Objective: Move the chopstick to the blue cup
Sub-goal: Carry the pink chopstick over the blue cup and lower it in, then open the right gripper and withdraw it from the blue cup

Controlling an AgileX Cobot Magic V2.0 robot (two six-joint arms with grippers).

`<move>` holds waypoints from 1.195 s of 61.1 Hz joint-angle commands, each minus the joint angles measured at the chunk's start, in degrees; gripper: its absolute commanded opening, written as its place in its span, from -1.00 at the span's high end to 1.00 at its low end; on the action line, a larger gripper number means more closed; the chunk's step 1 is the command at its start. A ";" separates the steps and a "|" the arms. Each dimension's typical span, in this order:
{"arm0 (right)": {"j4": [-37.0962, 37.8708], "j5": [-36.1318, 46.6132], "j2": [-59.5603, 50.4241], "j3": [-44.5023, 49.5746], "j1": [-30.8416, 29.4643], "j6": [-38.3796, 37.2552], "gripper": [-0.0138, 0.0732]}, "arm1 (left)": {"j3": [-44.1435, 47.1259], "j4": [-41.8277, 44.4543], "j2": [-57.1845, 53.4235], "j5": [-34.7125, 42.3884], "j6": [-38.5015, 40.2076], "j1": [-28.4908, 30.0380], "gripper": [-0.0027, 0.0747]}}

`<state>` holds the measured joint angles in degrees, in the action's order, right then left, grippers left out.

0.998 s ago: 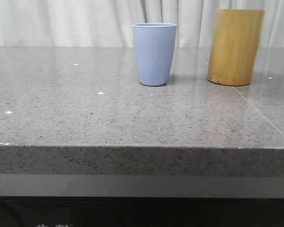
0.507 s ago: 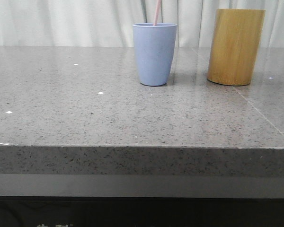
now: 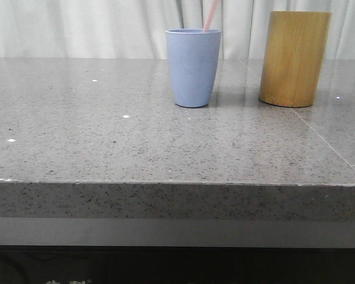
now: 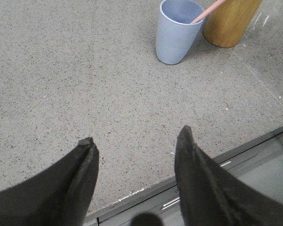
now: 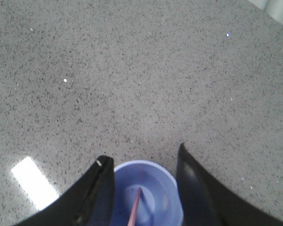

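Observation:
The blue cup (image 3: pixel 193 71) stands upright on the grey stone table (image 3: pixel 106 148), at the back middle. A pale pink chopstick (image 3: pixel 210 21) stands in it and leans right, its top above the rim. The left wrist view shows the cup (image 4: pixel 174 42) with the chopstick (image 4: pixel 208 11) resting on the rim. My right gripper (image 5: pixel 141 154) is open directly above the cup (image 5: pixel 155 186), looking down at the chopstick (image 5: pixel 136 207) inside; its jaws do not touch it. My left gripper (image 4: pixel 136 135) is open and empty over the table's front edge. Neither gripper shows in the front view.
A taller yellow-brown bamboo cylinder (image 3: pixel 294 59) stands just right of the blue cup, also in the left wrist view (image 4: pixel 228 23). White curtains hang behind the table. The table's front edge (image 4: pixel 146 188) runs under my left gripper.
One second ago the blue cup showed no chopstick. Half a second ago the chopstick stood nearly upright in it. Now it has tipped to the right against the rim.

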<state>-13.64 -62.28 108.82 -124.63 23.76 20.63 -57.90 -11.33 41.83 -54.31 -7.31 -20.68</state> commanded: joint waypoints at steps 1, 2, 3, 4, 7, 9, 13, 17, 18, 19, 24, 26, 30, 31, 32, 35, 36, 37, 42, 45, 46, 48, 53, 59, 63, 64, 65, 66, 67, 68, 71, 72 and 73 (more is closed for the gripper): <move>1.48 1.10 -6.03 -2.62 -0.01 -1.40 -0.15 | -1.55 -1.29 -0.03 4.43 0.46 0.06 -0.02; 2.01 0.82 -6.52 -2.62 -0.01 -1.80 -0.15 | -1.55 -1.29 -0.03 4.43 0.46 0.06 -0.02; 2.53 0.42 -7.01 -2.62 -0.01 -2.22 -0.15 | -1.55 -1.29 -0.03 4.43 0.46 0.06 -0.02; 3.12 0.15 -7.82 -2.62 -0.01 -2.61 -0.15 | -1.55 -1.29 -0.03 4.43 0.46 0.06 -0.02; 5.25 -0.89 -9.56 -2.62 -0.01 -4.41 -0.15 | -1.55 -1.29 -0.03 4.43 0.46 0.06 -0.02; 6.38 -1.79 -10.83 -2.62 -0.22 -5.87 -0.15 | -1.55 -1.29 0.07 4.43 0.46 0.06 -0.02; 8.41 -4.55 -14.00 -2.50 -0.46 -9.42 -0.15 | -1.55 -1.29 0.07 4.43 0.46 0.06 -0.02; 10.38 -7.51 -17.11 -1.93 -1.32 -12.89 -0.15 | -1.55 -1.29 0.07 4.43 0.46 0.06 -0.02; 10.73 -7.95 -17.73 -1.67 -1.53 -13.33 -0.15 | -1.55 -1.29 0.07 4.43 0.46 0.06 -0.02; 11.27 -8.55 -18.69 -1.15 -1.88 -14.06 -0.15 | -1.55 -1.29 0.07 4.43 0.46 0.06 -0.02; 12.39 -10.05 -22.47 2.39 -3.54 -16.30 -0.15 | -1.55 -1.29 0.07 4.43 0.46 0.06 -0.02; 12.39 -10.45 -23.93 4.03 -4.44 -16.92 -0.15 | -1.55 -1.29 0.07 4.43 0.46 0.06 -0.02; 12.39 -10.10 -27.84 8.60 -6.02 -17.44 -0.15 | -1.55 -1.29 0.07 4.43 0.46 0.06 -0.02; 12.39 -9.66 -28.69 10.33 -6.49 -17.44 -0.15 | -1.55 -1.29 0.07 4.43 0.46 0.06 -0.02; 12.39 -9.24 -29.99 11.55 -6.78 -17.51 -0.15 | -1.55 -1.29 0.07 4.43 0.46 0.06 -0.02; 12.33 -7.16 -33.14 16.12 -7.77 -18.13 -0.15 | -1.55 -1.29 0.07 4.43 0.46 0.06 -0.02; 12.33 -6.44 -34.07 18.20 -8.00 -18.56 -0.15 | -1.55 -1.29 0.07 4.43 0.46 0.06 -0.02; 12.33 -5.66 -35.04 19.61 -8.22 -18.83 -0.15 | -1.55 -1.29 0.07 4.43 0.46 0.06 -0.02; 12.28 -0.32 -41.05 28.36 -8.96 -20.21 -0.15 | -1.55 -1.29 0.07 4.43 0.46 0.06 -0.02; 12.28 2.80 -44.59 33.25 -8.96 -20.27 -0.15 | -1.55 -1.29 0.07 4.43 0.46 0.06 -0.02; 12.28 3.93 -45.65 34.58 -8.96 -20.27 -0.15 | -1.55 -1.29 0.07 4.43 0.46 0.06 -0.02; 12.28 5.61 -48.20 37.82 -8.96 -20.27 -0.15 | -1.55 -1.29 0.07 4.43 0.46 0.06 -0.02; 12.00 8.41 -54.13 44.95 -8.96 -20.27 -0.15 | -1.55 -1.29 0.07 4.43 0.46 0.06 -0.02; 11.76 10.70 -60.98 52.34 -8.96 -20.27 -0.15 | -1.55 -1.29 0.07 4.43 0.46 0.06 -0.02; 11.83 11.47 -65.51 56.65 -8.96 -20.27 -0.15 | -1.55 -1.29 0.07 4.43 0.46 0.06 -0.02; 11.83 11.57 -66.97 58.02 -8.96 -20.27 -0.15 | -1.55 -1.29 0.07 4.43 0.46 0.06 -0.02; 11.83 11.75 -67.93 58.91 -8.96 -20.27 -0.15 | -1.55 -1.29 0.07 4.43 0.46 0.06 -0.02; 11.83 11.83 -68.91 59.78 -8.96 -20.27 -0.15 | -1.55 -1.29 0.07 4.43 0.46 0.06 -0.02; 11.83 11.84 -70.34 60.63 -8.96 -20.27 -0.15 | -1.55 -1.29 0.07 4.43 0.46 0.06 -0.02; 11.83 11.88 -71.24 61.89 -8.96 -20.27 -0.15 | -1.55 -1.29 0.07 4.43 0.46 0.06 -0.02; 11.83 11.88 -74.31 64.61 -8.96 -20.27 -0.15 | -1.55 -1.29 0.07 4.43 0.46 0.06 -0.02; 11.83 11.88 -75.55 65.34 -8.96 -20.27 -0.15 | -1.55 -1.29 0.07 4.43 0.46 0.06 -0.02; 11.83 11.82 -76.34 66.40 -8.96 -20.27 -0.15 | -1.55 -1.29 0.07 4.43 0.46 0.06 -0.02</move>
<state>-1.71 -55.04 36.72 -60.81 15.09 0.49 -57.90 -11.44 41.83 -54.09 -7.31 -20.68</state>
